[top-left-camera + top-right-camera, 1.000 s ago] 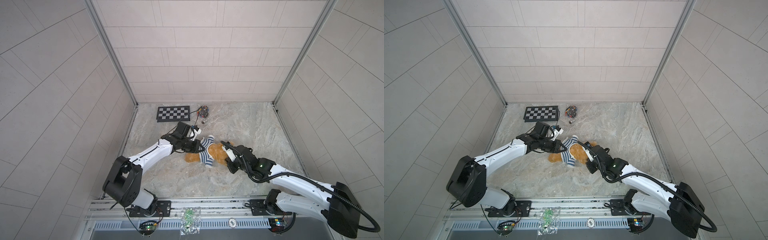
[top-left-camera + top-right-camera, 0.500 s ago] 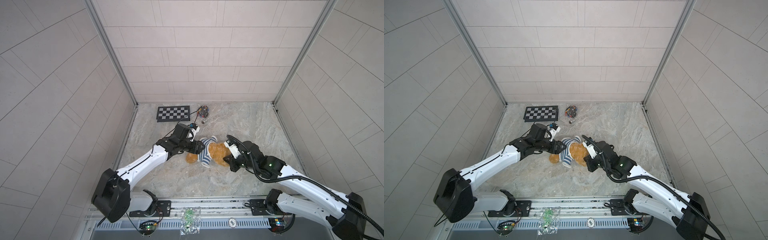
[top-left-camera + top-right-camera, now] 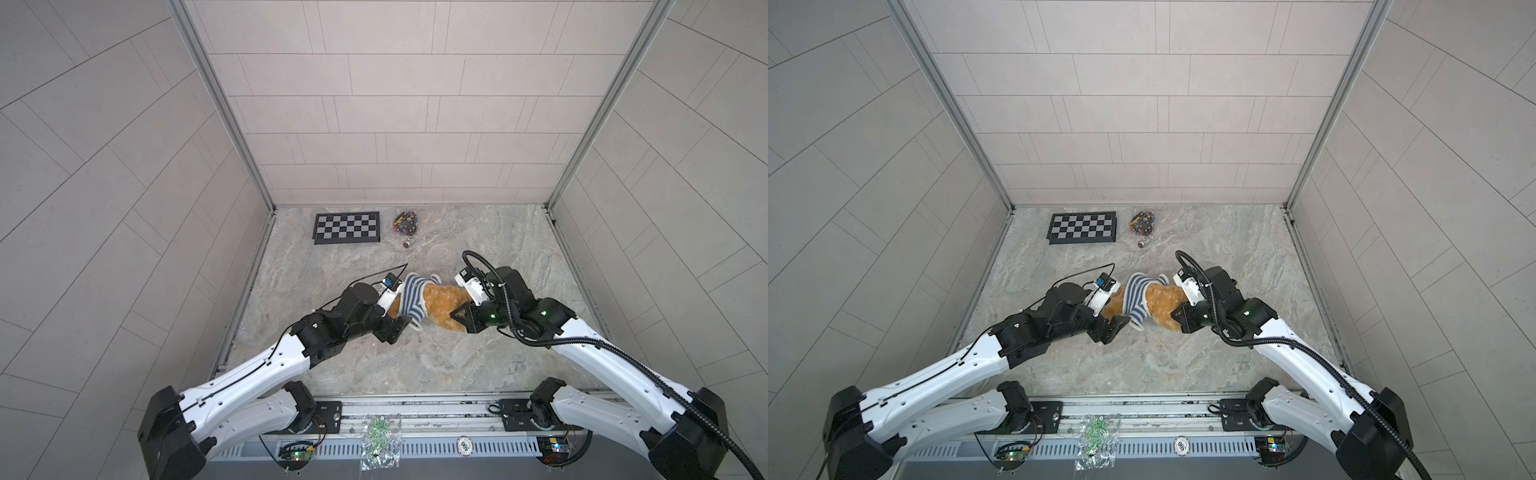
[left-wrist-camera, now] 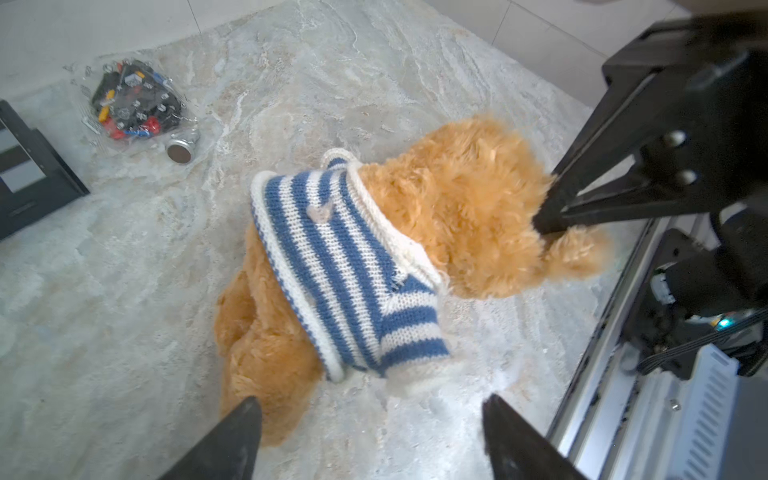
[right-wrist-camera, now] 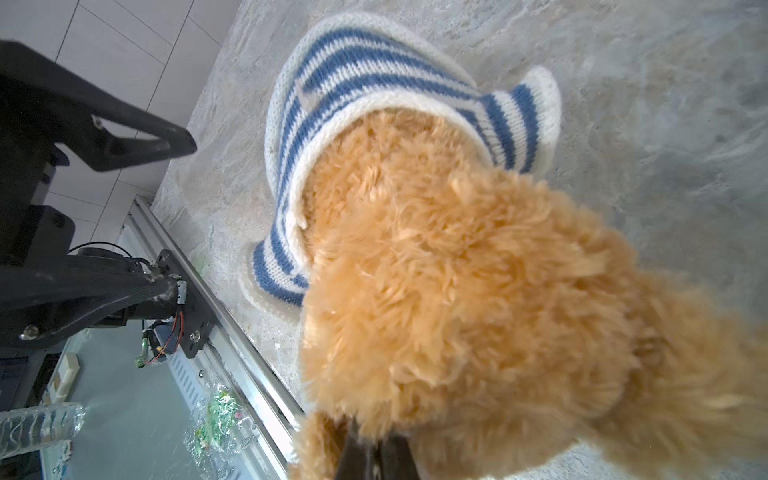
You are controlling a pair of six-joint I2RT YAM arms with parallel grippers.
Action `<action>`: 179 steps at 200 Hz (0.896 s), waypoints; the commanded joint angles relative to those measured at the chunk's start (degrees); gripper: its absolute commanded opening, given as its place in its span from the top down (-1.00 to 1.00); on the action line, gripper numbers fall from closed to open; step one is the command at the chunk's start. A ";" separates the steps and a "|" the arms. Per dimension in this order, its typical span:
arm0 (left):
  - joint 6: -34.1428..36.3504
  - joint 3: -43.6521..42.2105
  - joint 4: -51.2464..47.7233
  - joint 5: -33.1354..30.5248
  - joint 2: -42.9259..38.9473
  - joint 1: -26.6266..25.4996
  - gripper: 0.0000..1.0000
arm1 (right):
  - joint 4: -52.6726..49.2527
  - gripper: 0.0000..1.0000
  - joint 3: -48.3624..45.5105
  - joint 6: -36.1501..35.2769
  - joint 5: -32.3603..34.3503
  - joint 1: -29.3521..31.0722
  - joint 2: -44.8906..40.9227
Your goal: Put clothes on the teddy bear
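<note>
Teddy bear (image 3: 442, 305): lies on its side on the marble table (image 3: 478, 249), between the two pincers, legs toward the left one and head toward the right one.
Left pincer (image 4: 370, 415): released, jaws wide with nothing between them, just short of the bear's legs and the shirt's hem.
Striped shirt (image 4: 340, 257): just ahead of the left pincer, round the torso, collar at the neck.
Sleeves: both look flat and limp, and no paw shows at either cuff (thick fur could hide one).
Right pincer (image 5: 374, 446): clenched on fur at the bear's head, beside an ear.
Done: head through the collar, body of the shirt pulled down over the chest.
Left to do: by my reading, both arms into the sleeves, then the hem drawn lower and straight.
Beyond both pincers: a checkerboard (image 3: 347, 227) and a bag of small parts (image 3: 406, 220), well apart from the bear.
</note>
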 commanded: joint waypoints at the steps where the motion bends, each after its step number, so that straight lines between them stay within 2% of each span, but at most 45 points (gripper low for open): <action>1: 0.51 -1.92 3.02 -0.56 -0.11 -1.59 -0.47 | -0.37 1.00 1.81 -0.68 -2.95 -0.80 0.02; 16: -0.80 -1.75 3.51 -0.16 2.25 -1.68 -0.48 | -0.40 1.00 1.98 -0.63 -3.30 -0.80 0.24; 42: -0.20 -0.55 3.60 -3.16 5.58 -2.79 -0.59 | -0.64 1.00 2.11 -0.75 -3.54 -0.85 0.38; 55: 0.59 -1.05 3.99 -6.22 6.56 -3.04 -0.63 | -0.66 1.00 2.16 -0.69 -4.02 -0.86 0.43; 68: -0.44 -4.96 8.58 -10.11 6.36 -1.86 -0.69 | 0.09 1.00 2.12 -0.39 -4.67 -0.89 0.13; 88: -4.85 -10.61 16.69 -6.75 5.73 3.26 -0.69 | 1.28 1.00 1.63 0.33 -5.44 -0.91 -0.35; 111: -8.12 -14.67 22.47 -8.84 4.92 3.90 -0.70 | 0.97 1.00 1.46 -0.10 -5.49 -1.07 -0.06; 149: -8.13 -20.92 27.09 -12.39 4.77 5.41 -0.81 | -0.35 1.00 1.50 -1.29 -5.85 -1.82 0.14; 179: -5.95 -19.14 29.69 -13.14 9.70 6.08 -0.81 | -0.67 1.00 1.71 -1.52 -7.12 -1.89 -0.23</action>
